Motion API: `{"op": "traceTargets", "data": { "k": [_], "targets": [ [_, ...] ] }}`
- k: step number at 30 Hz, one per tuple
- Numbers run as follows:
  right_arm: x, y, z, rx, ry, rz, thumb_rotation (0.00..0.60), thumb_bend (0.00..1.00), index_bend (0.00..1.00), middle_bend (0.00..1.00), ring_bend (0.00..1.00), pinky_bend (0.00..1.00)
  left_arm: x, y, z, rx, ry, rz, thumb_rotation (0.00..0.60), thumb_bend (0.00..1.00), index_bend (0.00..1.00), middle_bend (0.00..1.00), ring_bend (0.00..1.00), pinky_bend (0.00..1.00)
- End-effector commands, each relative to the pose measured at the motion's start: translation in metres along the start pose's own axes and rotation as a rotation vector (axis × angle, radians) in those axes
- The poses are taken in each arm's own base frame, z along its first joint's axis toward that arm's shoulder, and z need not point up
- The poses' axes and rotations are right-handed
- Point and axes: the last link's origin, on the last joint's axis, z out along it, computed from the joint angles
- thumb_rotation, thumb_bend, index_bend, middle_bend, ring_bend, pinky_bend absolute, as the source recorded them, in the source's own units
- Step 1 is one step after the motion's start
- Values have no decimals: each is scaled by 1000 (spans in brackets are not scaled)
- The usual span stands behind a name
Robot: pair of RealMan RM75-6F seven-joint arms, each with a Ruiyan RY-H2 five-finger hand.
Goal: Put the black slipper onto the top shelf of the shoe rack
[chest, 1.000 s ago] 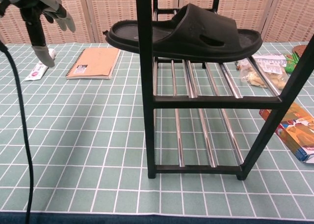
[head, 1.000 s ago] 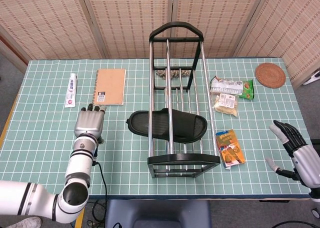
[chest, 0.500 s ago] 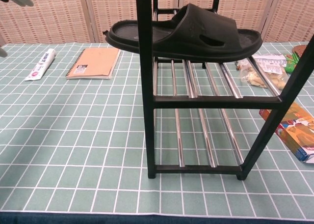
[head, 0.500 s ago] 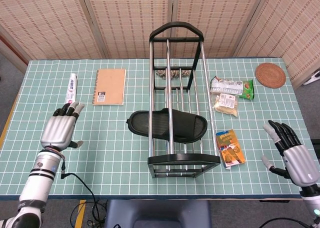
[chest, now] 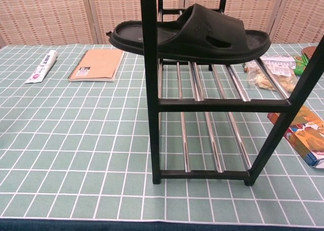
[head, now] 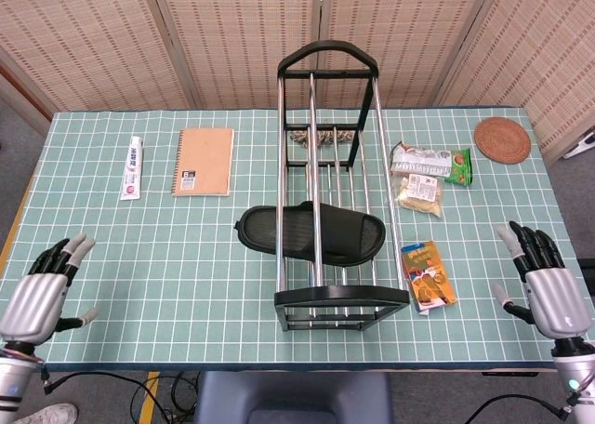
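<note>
I see one matte black rubber slipper (head: 311,235) lying across the chrome-barred black shoe rack (head: 328,108) middle shelf, my left hand (head: 37,296) at eight o'clock and right hand (head: 542,280) at four both spread, empty.

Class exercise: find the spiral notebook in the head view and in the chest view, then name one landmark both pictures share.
Head view: the notebook lies upper left, beside the toothpaste tube.
Chest view: the notebook lies upper left, left of the shoe rack.
Shared landmark: the black slipper on the rack.
</note>
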Motion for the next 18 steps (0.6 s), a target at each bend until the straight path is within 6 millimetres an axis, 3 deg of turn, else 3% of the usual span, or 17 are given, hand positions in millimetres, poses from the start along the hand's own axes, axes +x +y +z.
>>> {"op": "traceTargets", "data": {
  "k": [1,18],
  "targets": [
    [-2,-1,-4,-26,8,-15,600,340,0,0,0,0,-25,-27,-28,24,12,7,600,154,66,58,0,89],
    [-5,-4,-11,-63,19,-60,600,341,0,0,0,0,-54,-44,-44,37,71,4,600,153,67,58,0,76]
  ]
}}
